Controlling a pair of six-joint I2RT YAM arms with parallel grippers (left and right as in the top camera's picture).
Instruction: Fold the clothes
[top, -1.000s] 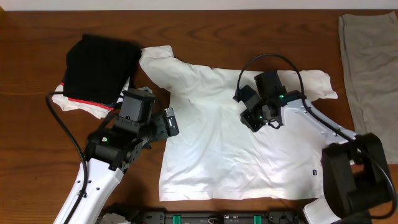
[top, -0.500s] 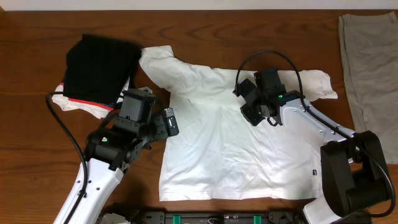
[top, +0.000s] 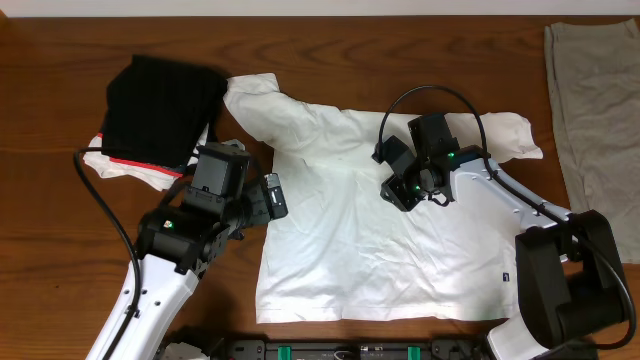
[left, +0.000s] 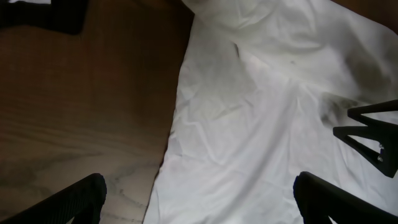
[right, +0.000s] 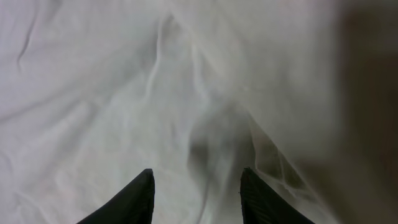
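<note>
Two claws hover over the white short-sleeved cotton T-shirt (top: 360, 250) lying flat on the brown wooden tabletop (top: 40, 280), left claw (left: 199, 202) wide, right claw (right: 198, 199) partly parted and empty; we should pinch one smooth edge.

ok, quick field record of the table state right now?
T-shirt: white, spread flat on the table, hem toward the arm bases, no fold made yet, no print showing
left gripper: jaws wide open, at the shirt's left edge, holding nothing
right gripper: jaws apart, low over the shirt's upper middle, no cloth seen between them
black folded garment: far left, beside the shirt's left sleeve
olive-grey cloth: flat at the far right edge, apart from the shirt
</note>
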